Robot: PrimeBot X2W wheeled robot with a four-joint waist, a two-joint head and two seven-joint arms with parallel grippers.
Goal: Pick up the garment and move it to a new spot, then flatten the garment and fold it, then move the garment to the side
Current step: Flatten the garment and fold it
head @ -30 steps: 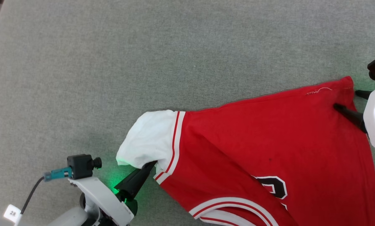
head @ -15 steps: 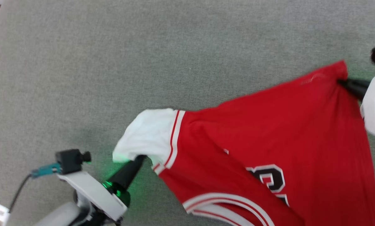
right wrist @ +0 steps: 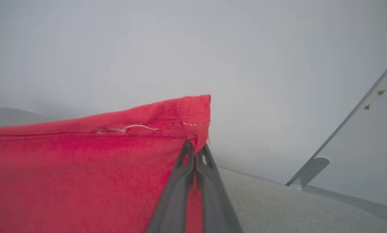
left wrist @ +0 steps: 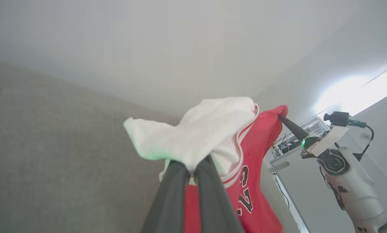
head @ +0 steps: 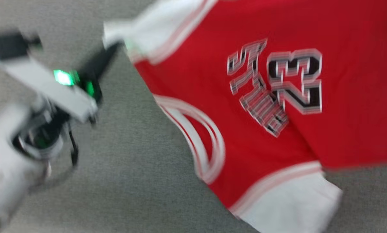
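The garment (head: 245,106) is a red jersey with white sleeves, striped trim and a black 23. It hangs stretched above the grey carpet, blurred in the head view. My left gripper (head: 116,45) is at the upper left of that view, shut on the white sleeve. The left wrist view shows its two dark fingers (left wrist: 177,194) pinched on the white sleeve cloth (left wrist: 209,129). In the same view, my right gripper (left wrist: 281,118) holds the red corner further off. The right wrist view shows my right gripper (right wrist: 195,147) shut on the red hem corner (right wrist: 193,113).
Grey carpet (head: 132,187) lies under the garment. The left wrist view shows a metal rack with cables (left wrist: 290,145) by the pale wall, behind the right arm. A pale panel with a bracket (right wrist: 306,171) stands to the right in the right wrist view.
My right gripper has shut on the red hem corner. Both arms have raised the garment off the carpet. The head camera has swung, so the number 23 and the second white sleeve have come into view.
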